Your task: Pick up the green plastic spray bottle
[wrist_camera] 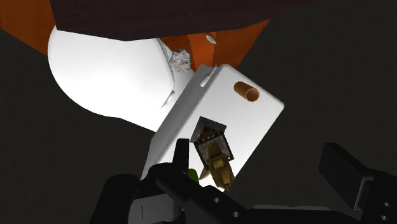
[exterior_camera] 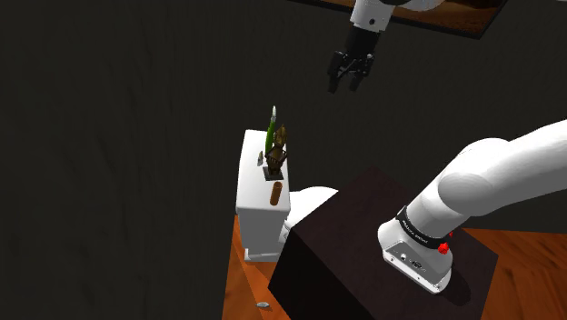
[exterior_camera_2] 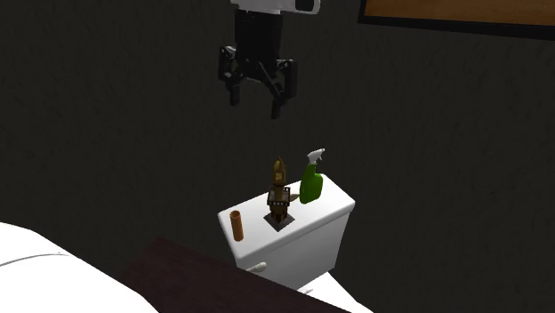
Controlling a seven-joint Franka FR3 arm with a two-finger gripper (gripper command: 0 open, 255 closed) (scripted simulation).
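The task is at its start: nothing is grasped. The gripper (exterior_camera_2: pixel 258 87) hangs high in the air with its two fingers spread apart and nothing between them.

The green spray bottle (exterior_camera_2: pixel 311 182), with its white trigger head, stands upright on the lid of a white toilet tank (exterior_camera_2: pixel 313 222), well below the gripper and apart from it. A brown figurine (exterior_camera_2: pixel 278 188) on a dark base stands just beside the bottle, and a brown cylinder (exterior_camera_2: pixel 237 224) sits farther along the lid, beyond the figurine from the bottle.

In the wrist view, a sliver of the green bottle (wrist_camera: pixel 190 174) peeks out by one gripper finger, with the figurine (wrist_camera: pixel 215 153) next to it.

What is left, by my judgement, is everything: descending to the bottle, closing on it without knocking the figurine, and lifting.
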